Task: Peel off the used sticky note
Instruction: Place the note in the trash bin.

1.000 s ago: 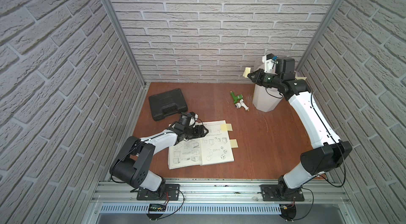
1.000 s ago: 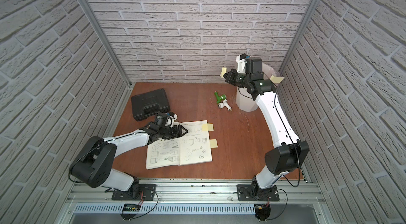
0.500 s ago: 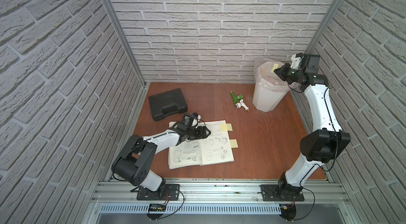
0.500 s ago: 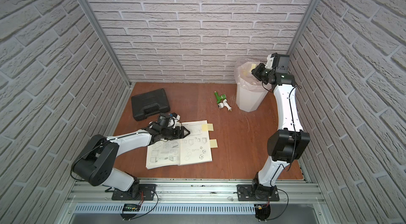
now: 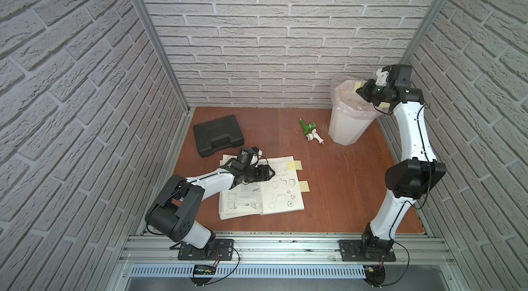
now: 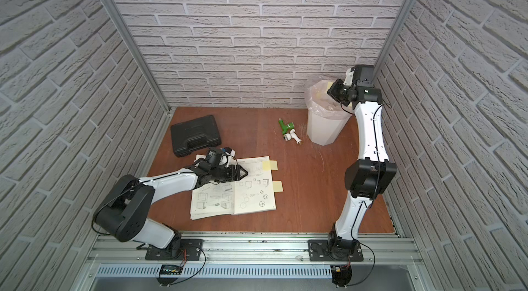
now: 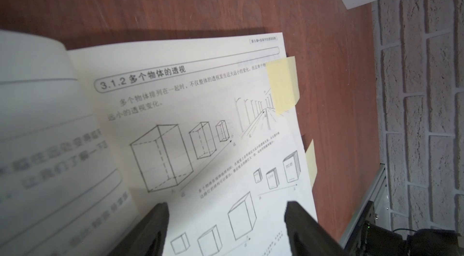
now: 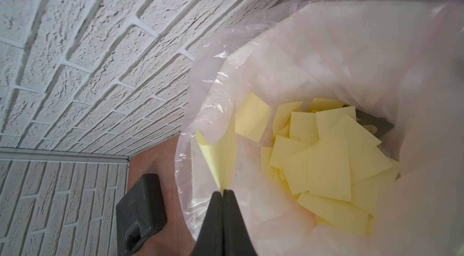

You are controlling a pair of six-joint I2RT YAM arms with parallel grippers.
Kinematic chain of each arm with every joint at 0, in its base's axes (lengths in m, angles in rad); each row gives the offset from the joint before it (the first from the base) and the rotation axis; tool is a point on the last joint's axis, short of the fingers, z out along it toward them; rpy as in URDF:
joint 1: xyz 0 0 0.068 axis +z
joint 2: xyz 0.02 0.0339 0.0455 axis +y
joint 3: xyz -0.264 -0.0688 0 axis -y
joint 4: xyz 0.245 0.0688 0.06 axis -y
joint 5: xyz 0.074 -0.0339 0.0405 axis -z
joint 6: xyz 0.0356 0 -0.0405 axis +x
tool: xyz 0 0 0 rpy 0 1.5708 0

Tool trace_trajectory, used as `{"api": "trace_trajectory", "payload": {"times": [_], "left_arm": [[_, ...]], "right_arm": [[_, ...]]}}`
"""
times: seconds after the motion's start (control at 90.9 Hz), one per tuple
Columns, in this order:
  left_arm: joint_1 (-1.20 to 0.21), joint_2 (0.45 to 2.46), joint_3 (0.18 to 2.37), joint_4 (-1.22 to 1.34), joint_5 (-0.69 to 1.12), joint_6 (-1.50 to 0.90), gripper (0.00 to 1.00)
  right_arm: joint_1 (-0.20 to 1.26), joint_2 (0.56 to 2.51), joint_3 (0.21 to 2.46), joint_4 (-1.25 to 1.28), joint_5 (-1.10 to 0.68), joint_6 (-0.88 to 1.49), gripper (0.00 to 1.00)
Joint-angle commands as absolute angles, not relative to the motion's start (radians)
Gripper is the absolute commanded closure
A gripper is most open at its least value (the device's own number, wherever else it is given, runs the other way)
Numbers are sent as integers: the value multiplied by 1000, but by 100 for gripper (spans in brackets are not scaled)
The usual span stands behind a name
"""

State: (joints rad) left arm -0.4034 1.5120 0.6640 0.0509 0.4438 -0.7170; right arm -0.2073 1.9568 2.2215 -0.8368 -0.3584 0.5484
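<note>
The right gripper (image 8: pixel 223 192), clamped on the sticky note (image 8: pixel 222 156), holds it directly over the mouth of the bin (image 5: pixel 344 129) at the far-right corner of the table (image 5: pixel 343 189); the left gripper (image 7: pixel 226 205) hangs parted over the book (image 7: pixel 200 116).

A lab robot cell: brick-patterned panels (image 5: pixel 285 32) in aluminium posts (image 5: pixel 155 44) enclose a wooden bench (image 5: pixel 343 189); the left arm (image 5: pixel 211 182) and right arm (image 5: pixel 413 132) bolt to a rail (image 5: pixel 285 244).

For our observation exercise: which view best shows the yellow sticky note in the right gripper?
Right wrist view: the yellow paper sticky note is close-up, pinched in the right gripper. Both top views show a small yellow corner; the left wrist view misses it.
</note>
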Motion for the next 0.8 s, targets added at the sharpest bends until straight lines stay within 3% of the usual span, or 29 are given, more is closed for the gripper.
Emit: {"api": "trace_trajectory", "payload": {"times": [0.0,0.363,0.55,0.792], "left_arm": [[-409,1502,665,47,432,-703,22],[-409,1480,639,52,429,-704,22],[-411,1474,637,52,430,-706,22],[-441,1478,660,37,419,-707,22]], "right_arm": [[-214,1986,2279,-888,-303,508,89],[-221,2028,2379,-954,-281,487,44],[-198,1957,2351,-947,-299,480,42],[-108,1753,2125,-825,-333,488,42]]}}
